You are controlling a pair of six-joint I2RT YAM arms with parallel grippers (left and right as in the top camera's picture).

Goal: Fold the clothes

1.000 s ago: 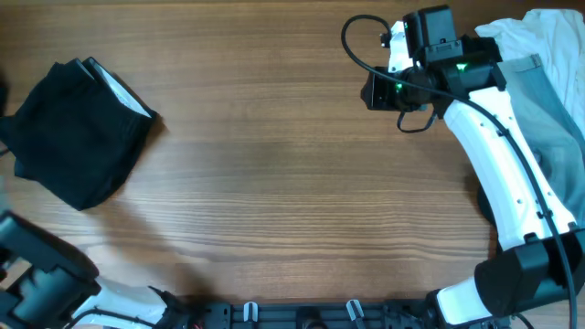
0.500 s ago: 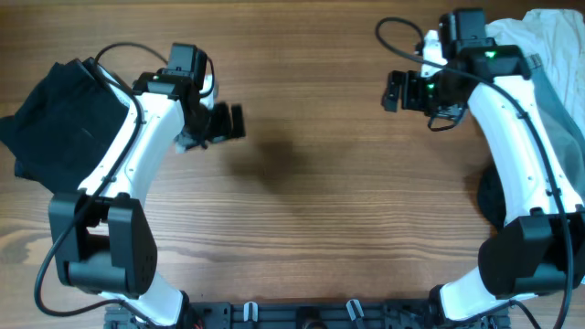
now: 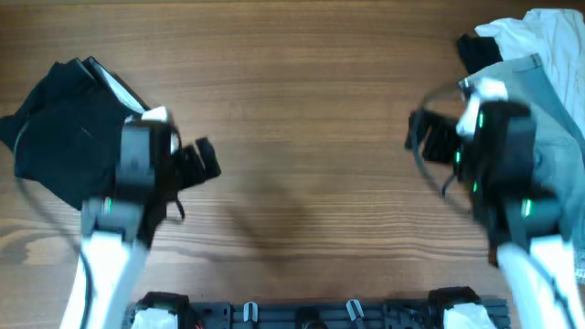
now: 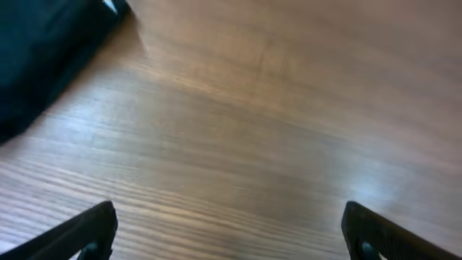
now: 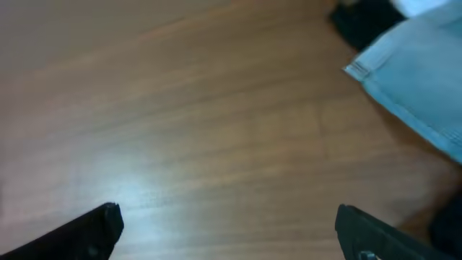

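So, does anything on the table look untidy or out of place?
Yes. At the right edge, a white garment and a grey-blue garment lie crumpled in a loose heap, unfolded. The black garment at the left looks folded, only turned at an angle.

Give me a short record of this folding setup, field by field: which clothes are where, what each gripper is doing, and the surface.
surface: wooden table
black garment: folded, on the left side
clothes pile: unfolded, at the right edge
pile contents: white piece at the far corner, grey-blue piece nearer
left gripper: open, holding nothing, over wood beside the black garment
right gripper: open, holding nothing, over wood beside the pile's edge
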